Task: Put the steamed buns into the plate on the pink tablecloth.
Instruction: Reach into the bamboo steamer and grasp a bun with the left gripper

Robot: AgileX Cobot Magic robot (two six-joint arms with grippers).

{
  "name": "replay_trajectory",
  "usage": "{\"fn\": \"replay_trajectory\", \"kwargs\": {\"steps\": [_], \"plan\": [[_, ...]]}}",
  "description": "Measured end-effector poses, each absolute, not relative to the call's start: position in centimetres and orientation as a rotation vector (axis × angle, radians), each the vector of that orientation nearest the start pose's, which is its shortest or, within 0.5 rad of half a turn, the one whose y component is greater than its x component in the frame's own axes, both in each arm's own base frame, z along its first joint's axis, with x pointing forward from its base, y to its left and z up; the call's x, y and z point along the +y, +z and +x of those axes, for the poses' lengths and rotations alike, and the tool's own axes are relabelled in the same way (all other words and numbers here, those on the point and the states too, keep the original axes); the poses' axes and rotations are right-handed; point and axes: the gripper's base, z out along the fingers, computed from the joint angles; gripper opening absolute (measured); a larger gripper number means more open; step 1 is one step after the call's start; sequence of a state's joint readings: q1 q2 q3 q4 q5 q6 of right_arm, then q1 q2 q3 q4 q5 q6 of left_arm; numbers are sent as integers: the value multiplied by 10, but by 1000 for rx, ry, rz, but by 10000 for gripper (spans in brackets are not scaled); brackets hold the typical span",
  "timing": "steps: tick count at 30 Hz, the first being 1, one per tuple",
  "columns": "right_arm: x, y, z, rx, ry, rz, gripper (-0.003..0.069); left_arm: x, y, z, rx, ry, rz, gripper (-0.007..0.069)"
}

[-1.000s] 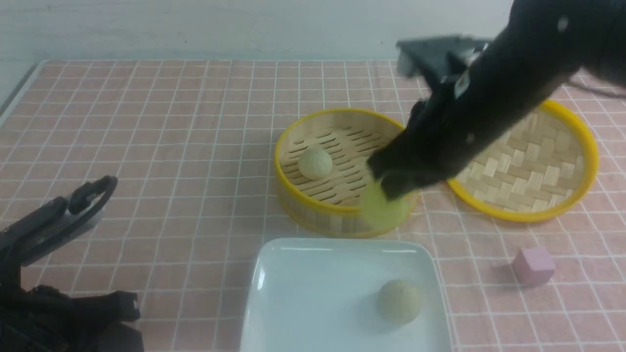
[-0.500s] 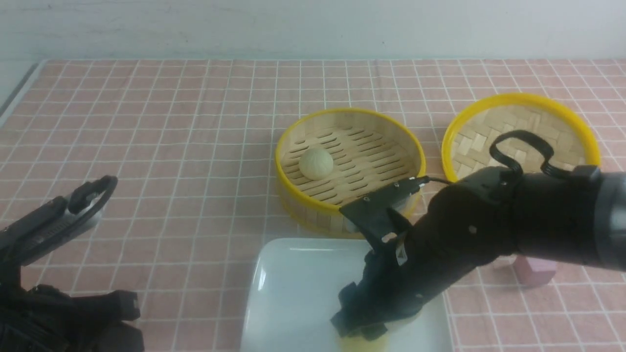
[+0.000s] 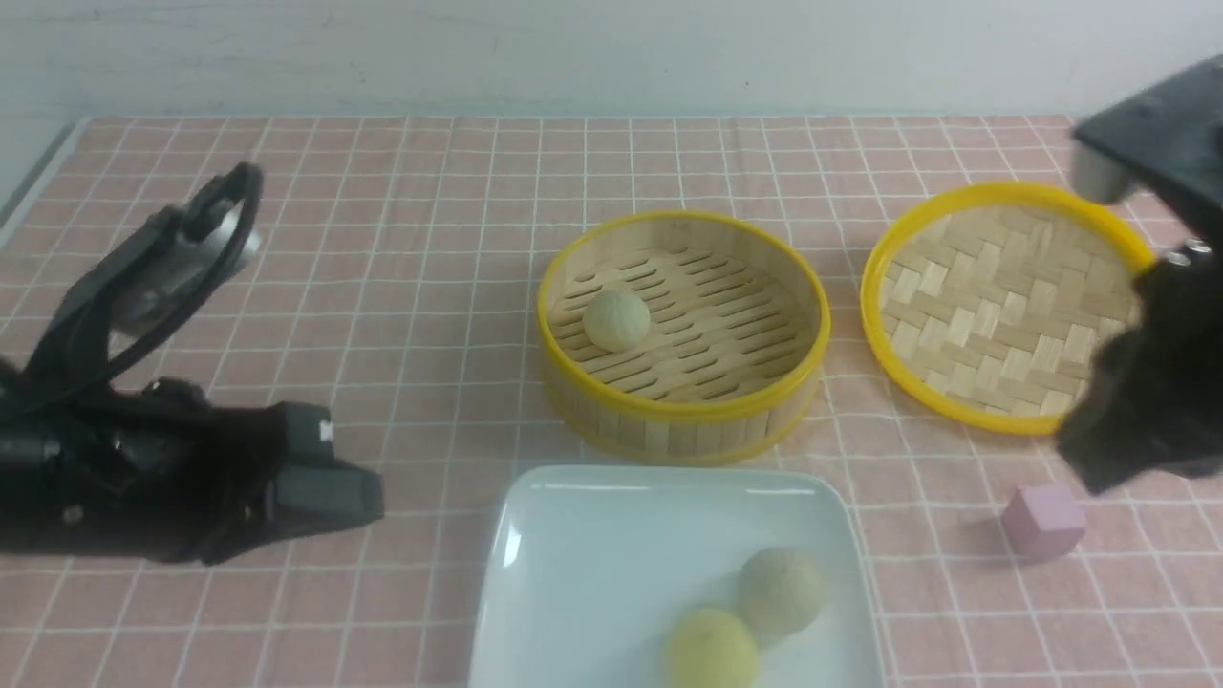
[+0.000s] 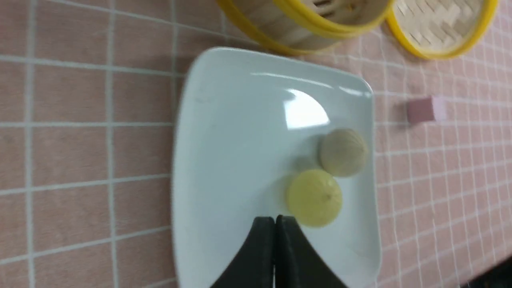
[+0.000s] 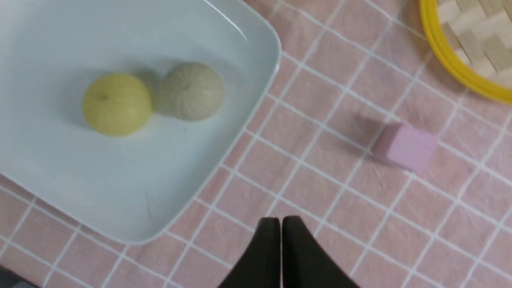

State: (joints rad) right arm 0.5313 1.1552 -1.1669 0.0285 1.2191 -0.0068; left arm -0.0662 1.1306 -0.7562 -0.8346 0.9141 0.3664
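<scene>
Front view: the cloth [image 3: 382, 287] covers the whole tabletop. The plate [image 3: 535, 535] lies at the near edge, about midway along it, and its near side is cut off by the frame. The greenish bun [image 3: 780, 590] and the yellow bun [image 3: 712, 648] sit on the plate's right half, touching, with the yellow one closer to the near edge. The cream bun [image 3: 616, 319] rests in the left part of the steamer [image 3: 683, 420], which stands just behind the plate. The lid [image 3: 1003, 306] lies woven side up beside the steamer, towards the right edge. The cube [image 3: 1042, 519] sits on the cloth to the right of the plate and in front of the lid. The left arm [image 3: 143, 478] lies low near the left edge, its tip pointing at the plate but apart from it. The right arm [image 3: 1156, 382] is a dark blur at the right edge, over the lid's rim

Left wrist view: the left gripper [image 4: 275, 224] has its jaws pressed together with nothing between them. The tips show against the plate next to the yellow bun

Right wrist view: the right gripper [image 5: 280, 224] has its jaws closed tip to tip and empty, over bare cloth between a plate corner and the cube. Both buns on the plate lie near that corner
</scene>
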Motion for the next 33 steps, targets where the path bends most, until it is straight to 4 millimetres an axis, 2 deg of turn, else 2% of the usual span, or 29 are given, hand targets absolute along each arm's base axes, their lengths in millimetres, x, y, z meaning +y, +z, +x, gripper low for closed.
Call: {"fn": "replay_trajectory", "kwargs": {"steps": [3,5,6,8,9,10,13,14,17,21,22,23,25,29,33], "plan": [[86,346,151,2628,182,-669,-13,-84,288,225,2593,-952,201,-1],[82,338,144,2642,177,-668,-13,-91,287,232,2607,-948,249,-1],[76,326,133,2646,173,-669,-11,-111,284,246,2637,-925,366,-1],[70,313,122,2639,175,-666,-10,-128,278,260,2665,-885,434,-1],[67,307,117,2635,176,-665,-9,-143,279,269,2662,-855,468,-1],[66,304,115,2634,177,-664,-8,-148,279,272,2663,-841,488,-1],[59,290,102,2618,182,-660,-3,-184,278,309,2663,-692,450,31],[58,289,100,2614,183,-659,-3,-188,278,313,2658,-669,461,35],[54,285,93,2596,189,-654,1,-208,276,348,2635,-469,441,106],[53,286,90,2569,208,-643,7,-219,265,385,2594,-275,402,207],[53,286,91,2568,209,-643,7,-219,265,386,2593,-269,399,207],[54,287,91,2561,221,-626,8,-222,259,398,2577,-233,382,239],[55,287,92,2557,248,-591,9,-226,249,409,2562,-207,383,254],[57,288,92,2562,297,-532,9,-233,231,419,2551,-234,363,262],[58,288,91,2567,311,-520,14,-238,220,422,2572,-278,334,263]]}}
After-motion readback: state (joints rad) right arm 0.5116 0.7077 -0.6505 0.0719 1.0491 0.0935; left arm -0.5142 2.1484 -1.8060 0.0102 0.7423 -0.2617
